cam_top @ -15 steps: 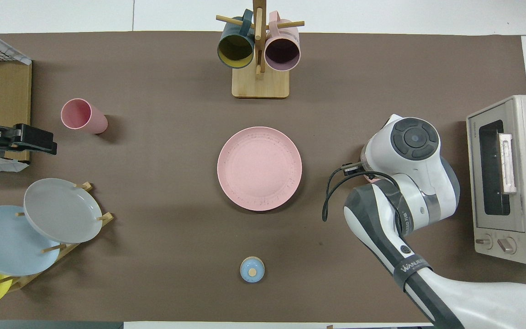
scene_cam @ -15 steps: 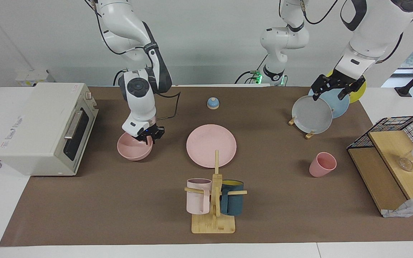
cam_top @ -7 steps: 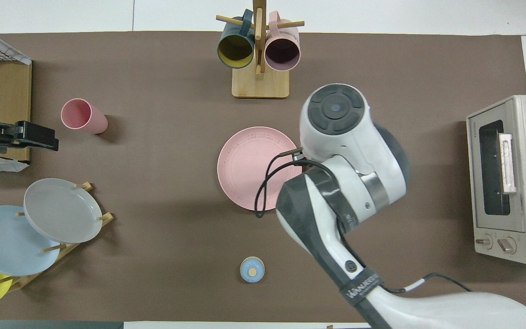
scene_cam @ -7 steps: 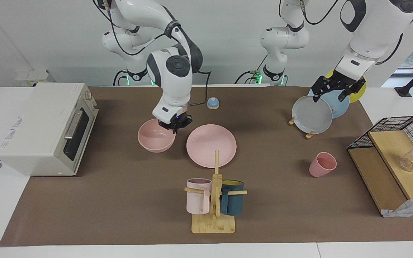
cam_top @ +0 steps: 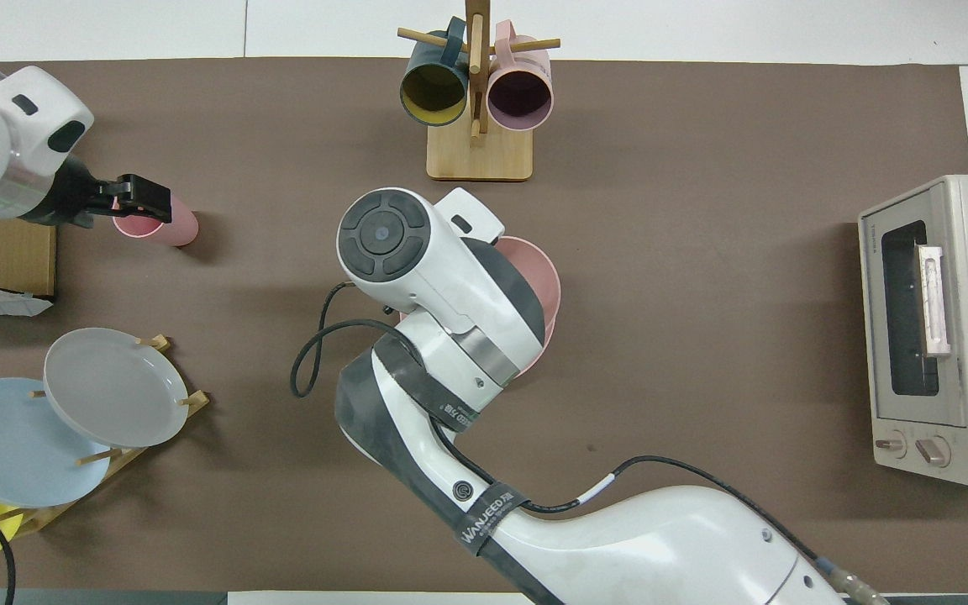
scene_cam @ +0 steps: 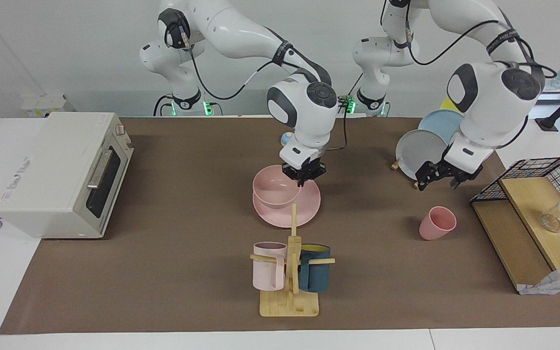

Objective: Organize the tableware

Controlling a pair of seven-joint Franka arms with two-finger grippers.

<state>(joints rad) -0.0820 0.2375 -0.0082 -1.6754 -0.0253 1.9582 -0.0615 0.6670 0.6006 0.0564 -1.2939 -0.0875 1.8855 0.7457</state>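
Over the pink plate [scene_cam: 309, 206] at the middle of the table, your right gripper [scene_cam: 304, 176] is clamped on the rim of the pink bowl [scene_cam: 276, 190], pinching the edge on the side toward the pink cup. The bowl sits low over the plate or already on it; which one, you cannot tell from either view (the overhead camera is mostly blocked by the arm, with only an arc of the bowl showing). Judging by its matte look, the bowl is probably a light, stiff moulded piece, so a rim pinch should carry it, but expect it to tilt away from the fingers because the weight hangs off one side. Release only once it is settled flat, or it may rock and skate on the smooth plate.

Your left gripper [scene_cam: 438, 177] hangs with its fingers spread wide and empty over the mat near the pink cup [scene_cam: 437, 223], which stands toward the left arm's end of the table, tilted as the camera sees it. The cup tapers and has no handle, so a grasp across the body may squeeze it upward and out; taking the wall at the rim, one finger inside and one outside, looks the surer hold. It is likely light enough to tip at a nudge.
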